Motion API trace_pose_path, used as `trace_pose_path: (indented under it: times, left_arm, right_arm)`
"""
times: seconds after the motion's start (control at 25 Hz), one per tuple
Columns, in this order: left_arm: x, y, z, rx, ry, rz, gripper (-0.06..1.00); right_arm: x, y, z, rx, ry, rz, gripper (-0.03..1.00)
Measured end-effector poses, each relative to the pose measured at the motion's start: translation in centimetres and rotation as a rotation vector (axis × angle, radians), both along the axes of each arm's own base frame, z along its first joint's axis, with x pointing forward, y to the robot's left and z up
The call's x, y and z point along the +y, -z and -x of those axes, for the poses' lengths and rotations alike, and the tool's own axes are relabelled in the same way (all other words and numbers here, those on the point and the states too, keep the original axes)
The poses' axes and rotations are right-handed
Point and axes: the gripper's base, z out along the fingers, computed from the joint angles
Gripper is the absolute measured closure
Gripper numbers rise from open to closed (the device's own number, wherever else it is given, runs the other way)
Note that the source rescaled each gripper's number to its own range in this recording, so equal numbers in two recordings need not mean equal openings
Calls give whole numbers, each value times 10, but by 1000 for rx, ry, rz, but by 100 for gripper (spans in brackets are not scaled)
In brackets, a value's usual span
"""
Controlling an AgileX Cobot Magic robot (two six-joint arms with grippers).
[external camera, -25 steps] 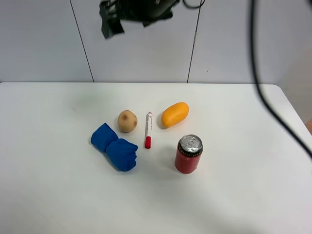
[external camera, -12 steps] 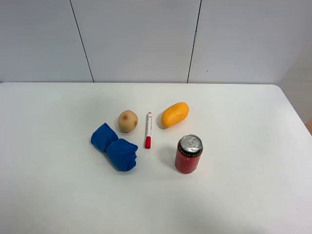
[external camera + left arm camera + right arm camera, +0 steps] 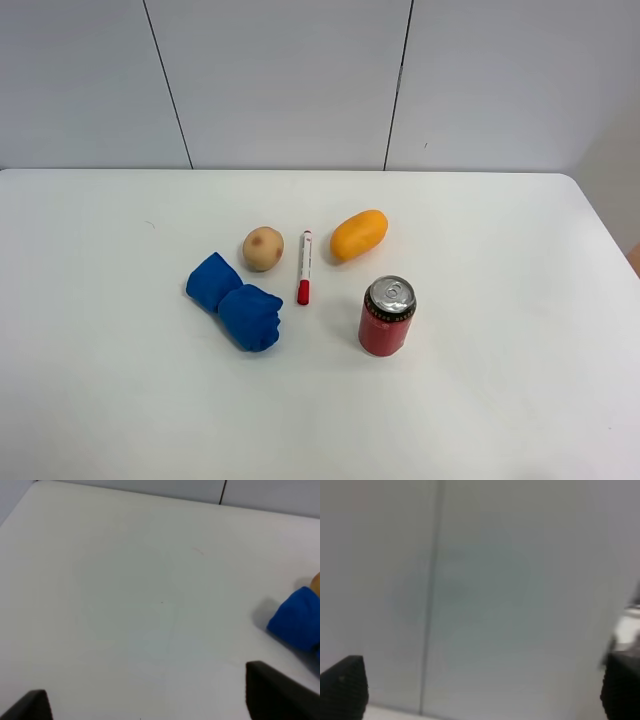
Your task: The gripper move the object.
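The small tan potato [image 3: 263, 248] with a brown spot lies on the white table [image 3: 120, 350], left of the marker. Neither arm shows in the exterior high view. In the left wrist view my left gripper [image 3: 152, 702] is open and empty over bare table; a tan sliver of the potato [image 3: 316, 582] shows at the frame edge beyond the blue cloth [image 3: 297, 622]. In the right wrist view my right gripper [image 3: 482, 687] is open and empty, facing the grey wall, with the potato out of view.
A red-capped white marker [image 3: 304, 266] lies right of the potato, then an orange-yellow oval fruit [image 3: 359, 234]. A crumpled blue cloth [image 3: 235, 302] lies just in front of the potato. A red can [image 3: 387, 316] stands front right. A panelled wall stands behind the table.
One second ago a black arm and a cable hung at the top and right of the exterior high view; they have left it. The things on the table have not moved.
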Motion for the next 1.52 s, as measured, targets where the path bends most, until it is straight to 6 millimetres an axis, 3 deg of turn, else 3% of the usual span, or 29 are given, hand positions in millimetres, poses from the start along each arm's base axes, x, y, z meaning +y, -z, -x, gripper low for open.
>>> trace_pose_path:
  times: [0.24,0.4,0.48,0.64,0.88,1.04,1.16,1.32,1.52]
  left_arm:
    - [0,0,0,0,0,0,-6]
    - [0,0,0,0,0,0,-6]
    - [0,0,0,0,0,0,-6]
    - [0,0,0,0,0,0,-6]
    - [0,0,0,-1,0,0,-6]
    - [0,0,0,0,0,0,-6]
    - [0,0,0,0,0,0,-6]
    - [0,0,0,0,0,0,-6]
    - [0,0,0,0,0,0,-6]
  right_arm:
    - [-2,3,93,-175,38,-57,-3]
    - [10,20,139,-241,24,-72,-3]
    - [12,36,147,-227,35,-71,-3]
    - [12,90,136,-86,71,-68,-3]
    - [6,200,83,229,150,-71,-3]
    - [5,260,51,334,161,-67,-3]
    - [5,296,40,403,158,-61,-3]
    - [5,324,41,438,123,-50,-3]
    - [4,329,46,433,118,-50,-3]
